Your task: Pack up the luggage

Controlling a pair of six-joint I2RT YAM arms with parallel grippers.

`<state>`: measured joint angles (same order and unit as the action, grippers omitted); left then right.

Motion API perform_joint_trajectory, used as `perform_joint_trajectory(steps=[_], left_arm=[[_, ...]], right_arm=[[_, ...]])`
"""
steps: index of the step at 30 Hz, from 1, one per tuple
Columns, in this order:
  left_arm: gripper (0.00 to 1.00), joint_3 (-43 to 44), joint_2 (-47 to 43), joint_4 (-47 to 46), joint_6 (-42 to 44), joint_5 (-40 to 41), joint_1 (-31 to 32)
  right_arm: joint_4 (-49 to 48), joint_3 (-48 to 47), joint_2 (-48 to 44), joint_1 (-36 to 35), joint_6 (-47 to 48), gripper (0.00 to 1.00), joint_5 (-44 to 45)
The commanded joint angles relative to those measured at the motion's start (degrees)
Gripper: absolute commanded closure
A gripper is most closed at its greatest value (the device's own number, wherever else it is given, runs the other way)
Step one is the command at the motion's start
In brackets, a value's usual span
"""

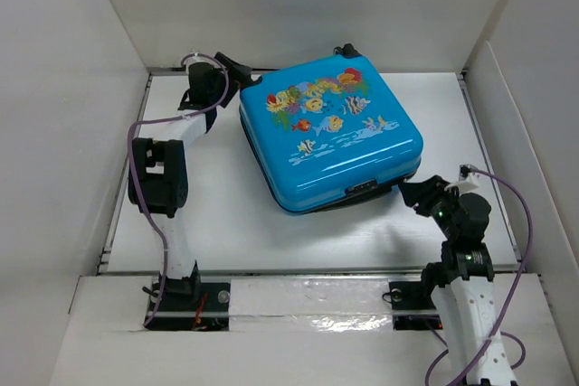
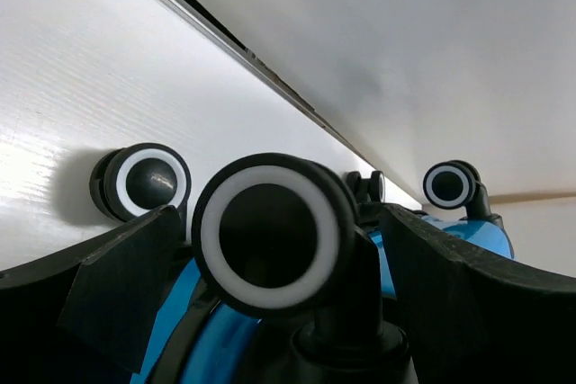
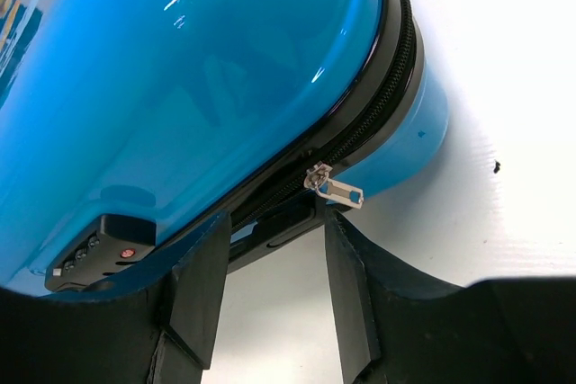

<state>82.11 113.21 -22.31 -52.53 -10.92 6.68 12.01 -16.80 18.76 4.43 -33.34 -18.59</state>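
The luggage (image 1: 330, 133), a bright-blue hard-shell case with a fish print on top, lies flat and closed in the middle of the table. My left gripper (image 1: 232, 70) is at its far-left corner. In the left wrist view the fingers (image 2: 121, 290) stand wide on either side of a black-and-white wheel (image 2: 270, 236). My right gripper (image 1: 412, 193) is at the near-right corner, open. Nothing lies between its fingers (image 3: 193, 285), which sit just below the case's black handle. The silver zipper pull (image 3: 338, 188) hangs right above the right fingertip. A combination lock (image 3: 101, 253) shows to the left.
White walls (image 1: 54, 133) box in the table on the left, back and right. The back wall's foot (image 2: 270, 78) runs close behind the case's wheels (image 2: 144, 182). A purple cable (image 1: 136, 146) loops off the left arm.
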Motion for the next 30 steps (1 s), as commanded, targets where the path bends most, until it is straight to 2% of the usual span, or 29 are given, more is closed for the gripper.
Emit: perform_joint_trajectory(steps=[1, 5, 11, 14, 15, 17, 18, 21, 22, 26, 30], left_arm=[[0.07, 2.88, -1.24, 0.94, 1.03, -0.60, 0.09], [0.08, 4.99, 1.40, 0.16, -0.19, -2.26, 0.09], [0.13, 1.31, 3.42, -9.41, -7.13, -4.90, 0.09], [0.23, -0.10, 3.60, -14.07, -9.07, -4.90, 0.09], [0.38, -1.84, 2.99, -17.74, -10.82, -5.08, 0.09], [0.50, -3.26, 2.37, -20.31, -12.32, -5.43, 0.09], [0.62, -3.70, 1.59, -21.19, -12.85, -6.04, 0.09], [0.81, -3.36, -0.52, -21.38, -13.30, -7.10, 0.09], [0.84, -3.36, -1.40, -20.77, -13.38, -7.19, 0.61], [0.92, -1.60, -4.92, -15.50, -13.21, -7.19, 0.62], [0.96, 4.10, -6.50, -8.47, -11.98, -8.33, 0.62]], right_arm=[[-1.64, -2.19, 0.13, -0.38, 1.00, 0.48, -1.62], [-1.82, -2.19, 0.48, -0.38, 1.09, 0.48, -1.71], [-1.82, -2.19, 0.40, -0.38, 1.09, 0.47, -2.15], [-1.73, -2.10, 0.13, -0.38, 1.09, 0.47, -2.77], [-1.73, -2.10, 0.22, -0.38, 1.09, 0.48, -3.03], [-1.81, -2.01, 0.05, -0.38, 1.09, 0.47, -3.21], [-1.82, -2.01, 0.04, -0.38, 1.17, 0.47, -3.38], [-2.25, -1.92, 0.22, -0.38, 1.09, 0.47, -3.47], [-2.17, -1.92, 0.13, -0.38, 1.00, 0.46, -3.56], [-2.25, -1.84, 0.48, -0.38, 0.56, 0.28, -2.77], [-2.25, -1.92, 0.31, -0.38, 0.03, 0.27, -1.54]])
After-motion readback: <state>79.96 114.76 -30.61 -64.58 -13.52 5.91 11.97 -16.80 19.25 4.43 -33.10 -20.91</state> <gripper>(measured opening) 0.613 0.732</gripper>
